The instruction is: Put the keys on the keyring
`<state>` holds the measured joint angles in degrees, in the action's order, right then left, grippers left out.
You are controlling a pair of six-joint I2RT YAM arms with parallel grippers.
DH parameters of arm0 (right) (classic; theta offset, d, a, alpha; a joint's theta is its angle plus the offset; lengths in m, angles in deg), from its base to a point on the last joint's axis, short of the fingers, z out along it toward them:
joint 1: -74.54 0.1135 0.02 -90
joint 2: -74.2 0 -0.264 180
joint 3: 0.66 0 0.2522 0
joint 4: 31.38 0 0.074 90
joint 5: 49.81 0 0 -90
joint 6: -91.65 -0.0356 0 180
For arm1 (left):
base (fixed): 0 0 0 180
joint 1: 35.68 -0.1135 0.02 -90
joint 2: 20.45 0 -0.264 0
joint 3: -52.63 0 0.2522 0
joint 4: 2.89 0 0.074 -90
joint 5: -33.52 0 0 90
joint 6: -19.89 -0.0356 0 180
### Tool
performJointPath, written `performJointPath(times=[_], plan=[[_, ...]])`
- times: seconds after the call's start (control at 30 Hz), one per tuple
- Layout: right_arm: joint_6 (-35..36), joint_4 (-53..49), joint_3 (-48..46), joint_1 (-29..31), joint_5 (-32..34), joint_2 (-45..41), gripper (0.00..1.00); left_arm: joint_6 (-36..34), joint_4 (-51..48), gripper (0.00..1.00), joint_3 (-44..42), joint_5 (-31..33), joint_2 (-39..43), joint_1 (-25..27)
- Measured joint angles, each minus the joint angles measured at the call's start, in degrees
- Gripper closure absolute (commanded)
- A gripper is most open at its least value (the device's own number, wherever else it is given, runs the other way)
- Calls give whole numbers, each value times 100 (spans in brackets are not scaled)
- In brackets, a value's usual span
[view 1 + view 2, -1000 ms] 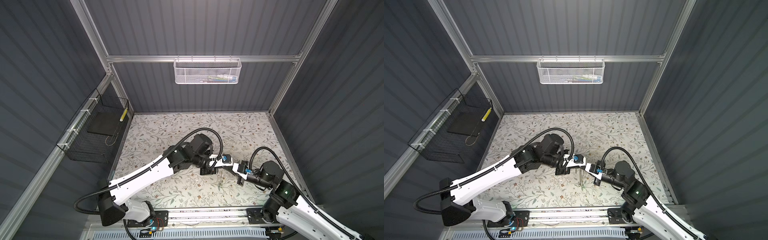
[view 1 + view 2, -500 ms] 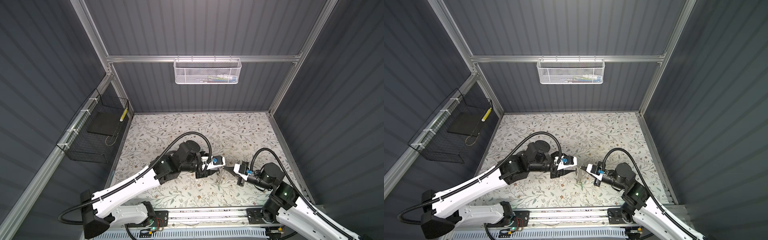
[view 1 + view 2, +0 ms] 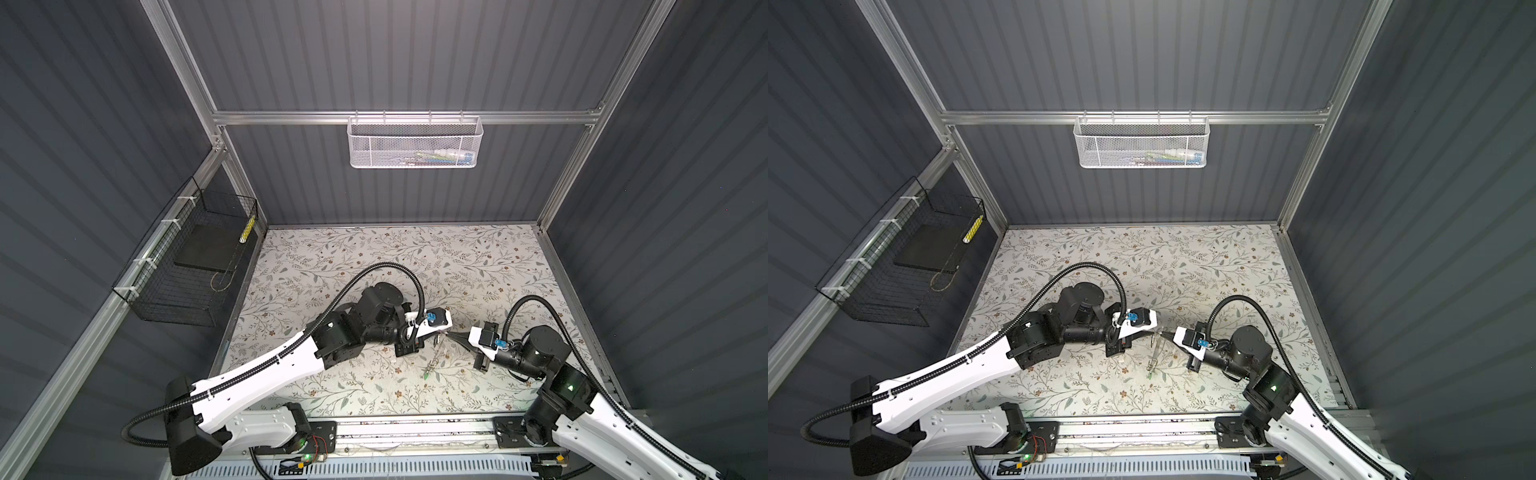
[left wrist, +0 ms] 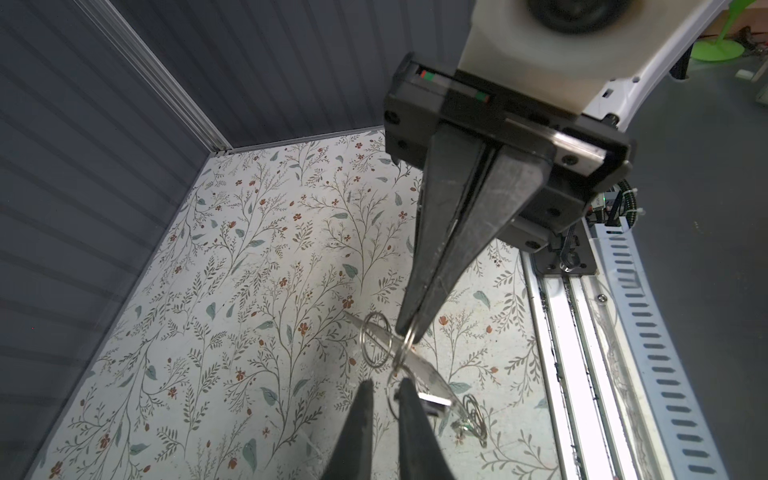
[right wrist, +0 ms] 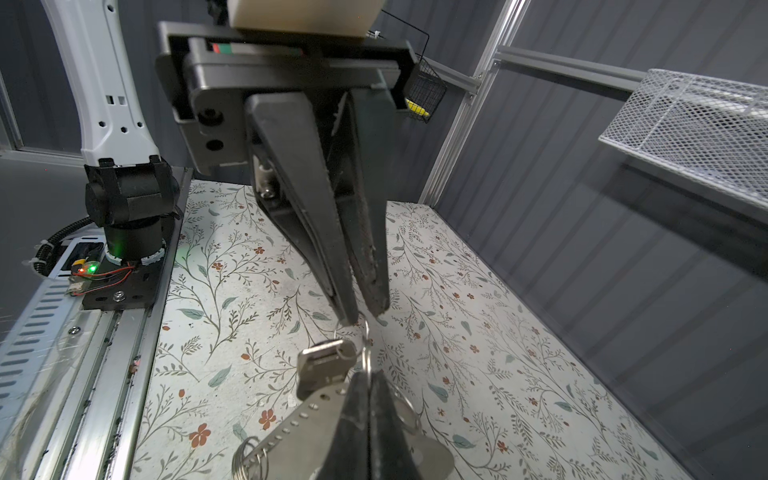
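Right claw is clamped shut, its tips pinched on a thin wire ring at the upper edge of the keyring. The flat grey plate hangs from that grip in the air over the floral tabletop. Left claw faces it tip to tip, just beside. Its jaws are nearly together with a narrow gap showing between them, and a strand of wire ring runs through that gap. Whether they pinch it or only straddle it, cannot tell. Right wrist view shows a row of small holes along one edge of the plate and a bunch of coiled rings at its far end. One silver key hangs by its head from a ring just beside the tips of the right claw, with its blade lying across the plate's upper end. A larger round ring stands out from the plate on the side away from the key. In both top views the two claws meet near the middle of the tabletop, closer to the front rail. A thin run of metal dangles below them and ends in a small green tag. Whether the tag touches the tabletop, cannot tell.
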<state>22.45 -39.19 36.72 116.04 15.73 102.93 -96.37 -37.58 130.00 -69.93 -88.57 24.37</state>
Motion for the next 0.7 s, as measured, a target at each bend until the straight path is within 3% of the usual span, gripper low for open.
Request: performJointPath(times=[0.2,0.67,0.7], plan=[[2,-2,-4,0,2,-70,100,-2,-7,100,2,-107,-87,-118],[-7,269,-76,-20,-127,-146,100,-83,-393,100,166,-610,-680,-249],[-7,280,-85,-20,-125,-140,100,-96,-387,93,184,-610,-680,-262]])
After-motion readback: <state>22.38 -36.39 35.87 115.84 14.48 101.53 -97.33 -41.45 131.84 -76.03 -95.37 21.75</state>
